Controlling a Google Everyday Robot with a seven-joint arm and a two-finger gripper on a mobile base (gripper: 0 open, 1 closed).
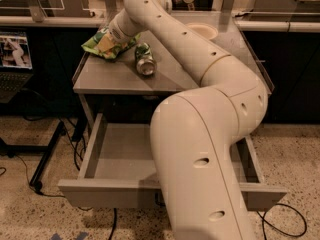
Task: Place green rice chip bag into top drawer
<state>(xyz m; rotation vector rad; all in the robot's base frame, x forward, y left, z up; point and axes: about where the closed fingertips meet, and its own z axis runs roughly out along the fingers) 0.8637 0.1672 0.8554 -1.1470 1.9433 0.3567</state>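
Note:
The green rice chip bag (102,45) lies crinkled at the back left of the grey tabletop (115,76). My gripper (111,39) is at the end of the long cream arm, pressed down onto the bag's right part and mostly hidden by the wrist. The top drawer (107,193) is pulled wide open below the tabletop. Its grey inside (122,156) shows nothing in the part I can see. My arm covers the drawer's middle and right part. The handle's left end shows just left of the arm.
A green-patterned metal can (145,59) lies on its side just right of the bag. A pale round plate (202,31) sits at the back right. A laptop (14,54) stands at the left. Cables (280,226) lie on the speckled floor.

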